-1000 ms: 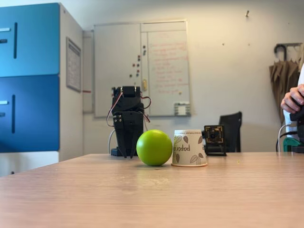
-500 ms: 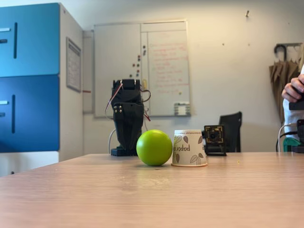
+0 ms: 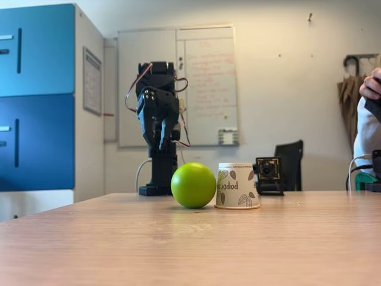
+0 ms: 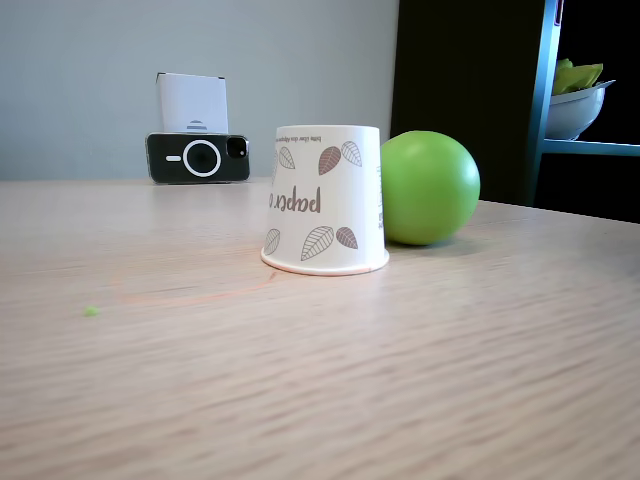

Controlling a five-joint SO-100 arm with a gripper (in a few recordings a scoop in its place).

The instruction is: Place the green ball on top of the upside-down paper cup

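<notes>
Paper cup (image 3: pixel 237 186) stands rim-down beside green ball (image 3: pixel 193 185); fingers (image 3: pixel 162 140) point downward, spread unclear.

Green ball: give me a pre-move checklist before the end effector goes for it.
1. Green ball resting free on the table: ok.
2. Upside-down paper cup upright on its rim, top bare: ok.
3. Gap between ball and cup: cannot tell; they look touching or nearly so.
4. End effector holding nothing: ok.
5. End effector open wide enough for the ball: cannot tell.
6. End effector above the ball: not ok; it hangs behind, left in this fixed view.
</notes>
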